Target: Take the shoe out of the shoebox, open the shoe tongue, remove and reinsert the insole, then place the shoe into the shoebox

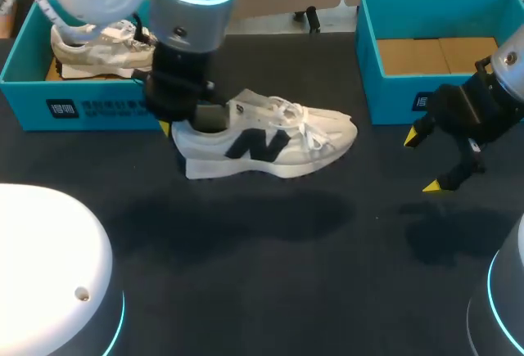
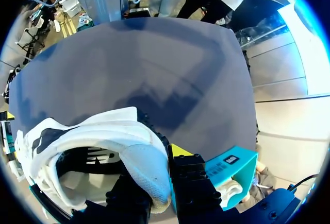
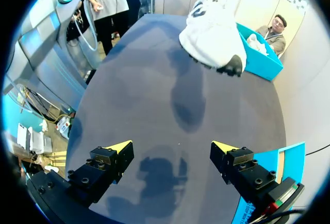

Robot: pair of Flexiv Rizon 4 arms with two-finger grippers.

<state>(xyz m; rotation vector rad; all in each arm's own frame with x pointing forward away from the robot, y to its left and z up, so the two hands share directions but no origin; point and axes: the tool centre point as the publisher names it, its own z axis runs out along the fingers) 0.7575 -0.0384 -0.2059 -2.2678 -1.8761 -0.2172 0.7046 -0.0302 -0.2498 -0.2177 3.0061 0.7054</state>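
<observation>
- left gripper (image 1: 174, 124) is clenched on the heel of the white shoe (image 1: 270, 139), one finger inside the collar and one outside.
- the shoe is held above the table (image 1: 270, 290), between the left shoebox (image 1: 82, 110) and the right shoebox (image 1: 368, 61).
- right gripper (image 1: 426, 159) hangs released near the right shoebox.

Left tool (image 1: 190, 120) clamped on the shoe (image 1: 270, 139) heel, wrist straight down; right tool (image 1: 423, 161) spread wide, at far right
</observation>
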